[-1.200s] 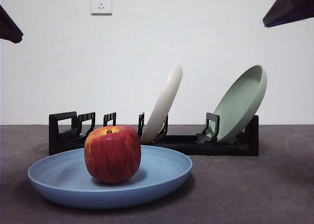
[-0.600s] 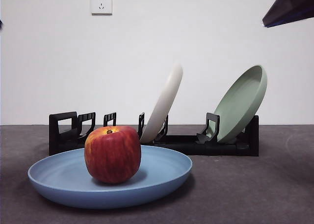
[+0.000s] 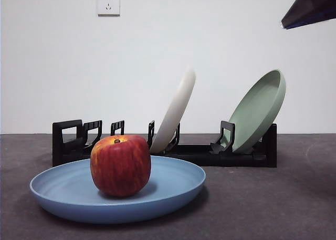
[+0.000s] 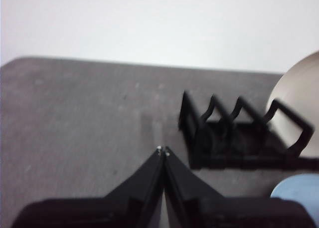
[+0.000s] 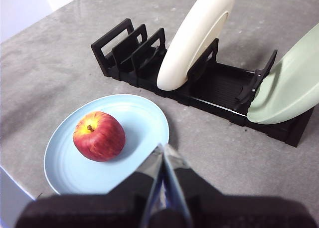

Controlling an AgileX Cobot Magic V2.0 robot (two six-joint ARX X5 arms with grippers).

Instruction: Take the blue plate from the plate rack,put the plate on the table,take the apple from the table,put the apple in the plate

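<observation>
Front view: red, yellow-streaked apple [image 3: 120, 165] is sitting in the wide matte light-blue plate [image 3: 173, 185] lying on the dark grey worktop [image 3: 262, 203] before the black slotted rack [image 3: 210, 155], both hands [image 4: 163, 149] [image 5: 163, 147] hanging pressed together, empty.

The left gripper [image 4: 163, 150] had two matte black jaws that tapered from a broad black base to a fine point, where two tiny pale specks, perhaps screw heads or glints, showed at the tips. The right gripper [image 5: 163, 149] was of the same black, wedge-shaped build, its inner jaw faces catching a greyish sheen with a faint blue tinge along the seam. In the front view only a dark angular tip [image 3: 311, 8] with a thin blue edge was visible.
</observation>
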